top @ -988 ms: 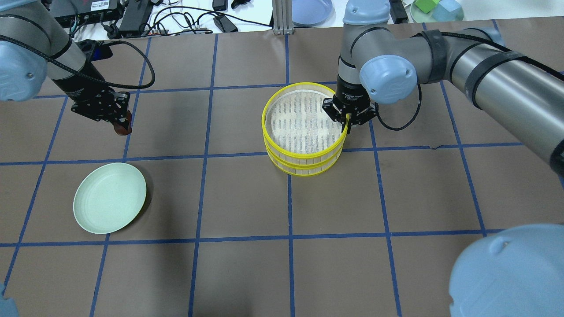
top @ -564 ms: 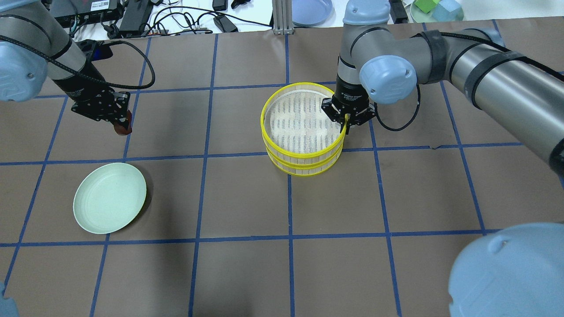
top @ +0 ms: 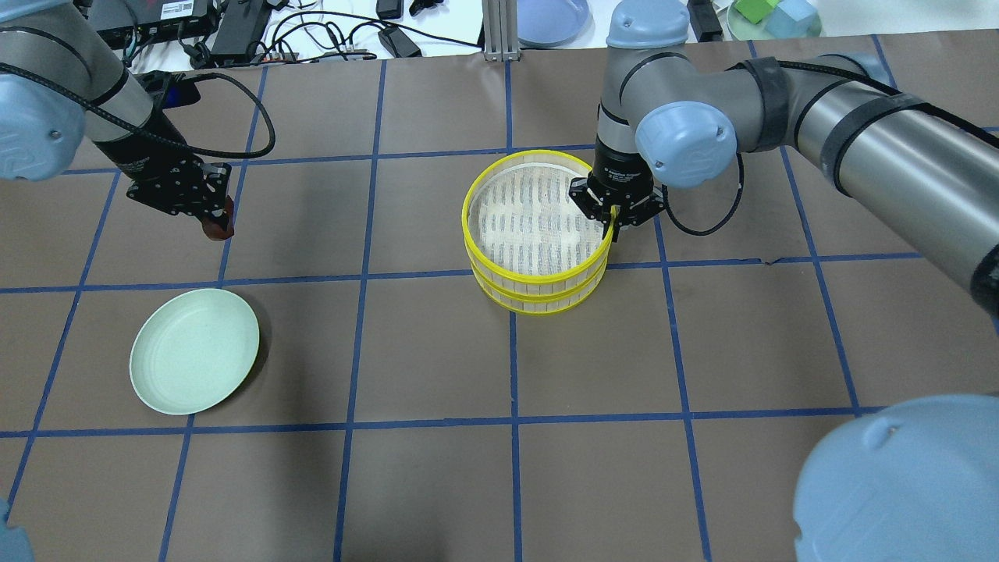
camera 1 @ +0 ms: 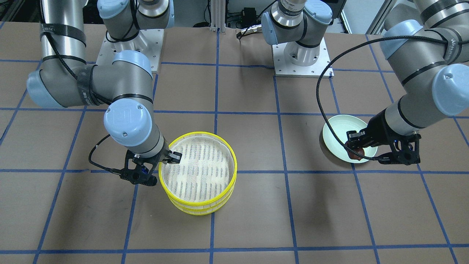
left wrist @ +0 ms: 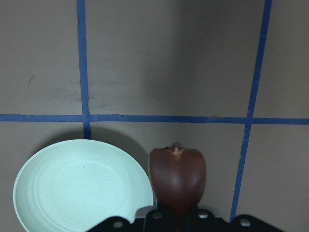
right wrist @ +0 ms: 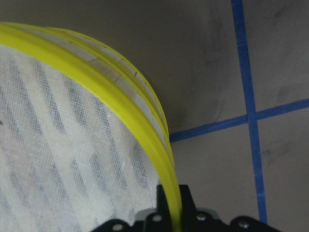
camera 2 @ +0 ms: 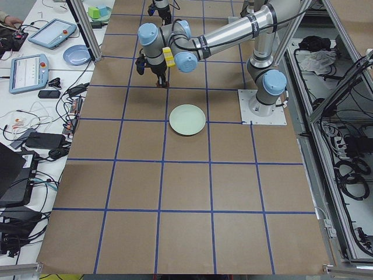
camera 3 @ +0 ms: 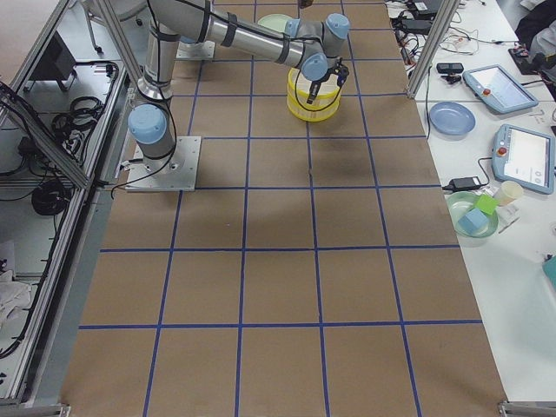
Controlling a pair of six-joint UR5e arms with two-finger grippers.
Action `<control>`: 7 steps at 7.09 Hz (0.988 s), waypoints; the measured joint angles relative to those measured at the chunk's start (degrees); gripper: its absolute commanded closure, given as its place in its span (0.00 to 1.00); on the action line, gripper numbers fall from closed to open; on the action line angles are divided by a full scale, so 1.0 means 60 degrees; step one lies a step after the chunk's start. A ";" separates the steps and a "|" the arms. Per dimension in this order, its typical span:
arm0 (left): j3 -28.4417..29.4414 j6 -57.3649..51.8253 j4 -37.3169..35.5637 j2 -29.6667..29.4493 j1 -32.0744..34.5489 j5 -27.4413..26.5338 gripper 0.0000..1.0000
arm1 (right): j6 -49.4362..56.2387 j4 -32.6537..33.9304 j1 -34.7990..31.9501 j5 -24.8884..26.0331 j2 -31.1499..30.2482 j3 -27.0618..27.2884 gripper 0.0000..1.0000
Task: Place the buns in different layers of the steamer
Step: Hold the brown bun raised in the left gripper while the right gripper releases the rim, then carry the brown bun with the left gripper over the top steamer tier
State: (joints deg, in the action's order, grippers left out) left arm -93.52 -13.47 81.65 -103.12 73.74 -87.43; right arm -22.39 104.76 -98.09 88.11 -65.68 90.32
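Note:
My left gripper (top: 219, 219) is shut on the dark reddish-brown bun (top: 212, 229) and holds it above the table, beyond the pale green plate (top: 194, 361). The bun also shows in the left wrist view (left wrist: 177, 176) and the front view (camera 1: 354, 154). My right gripper (top: 611, 221) is shut on the yellow rim of the top steamer layer (top: 466, 204), at its right side; the rim sits between the fingers in the right wrist view (right wrist: 170, 203). The top layer sits over the lower layer (top: 538, 306). Its mesh is bare. The cream-white bun is not in sight.
Cables and electronics (top: 234, 23), a blue plate (top: 550, 19) and a metal post (top: 494, 31) line the far edge. Blue tape lines grid the brown table (top: 437, 484). The arm bases (camera 1: 300, 58) stand at the robot's side.
My right gripper and the top steamer layer it grips have shifted very slightly. My left gripper with the brown bun has stayed where it was.

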 measured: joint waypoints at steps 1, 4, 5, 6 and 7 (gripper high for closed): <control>0.0000 -0.0006 0.0000 -0.0013 0.0000 0.0006 1.00 | -0.0002 0.0103 0.0000 0.0025 -0.0011 0.0016 0.01; 0.0003 0.0003 -0.0033 -0.0020 0.0000 0.0001 1.00 | 0.0022 0.0379 -0.0010 0.0130 -0.0922 -0.0044 0.00; 0.0025 0.0037 -0.0085 0.0005 0.0030 0.0017 1.00 | 0.0169 -0.0070 -0.0009 0.0140 -0.1742 -0.0079 0.00; 0.0080 0.0192 -0.0139 0.0088 0.0199 0.0106 1.00 | 0.0435 -0.0721 0.0032 0.0114 -0.2566 -0.0124 0.00; 0.0146 0.0770 -0.0355 0.0204 0.0603 0.0259 1.00 | 0.0736 -0.1304 0.0101 0.0052 -0.3275 -0.0231 0.00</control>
State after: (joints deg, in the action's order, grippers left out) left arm -92.64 -8.85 79.52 -101.90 77.36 -85.87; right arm -17.98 96.94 -97.48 88.42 -85.33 88.93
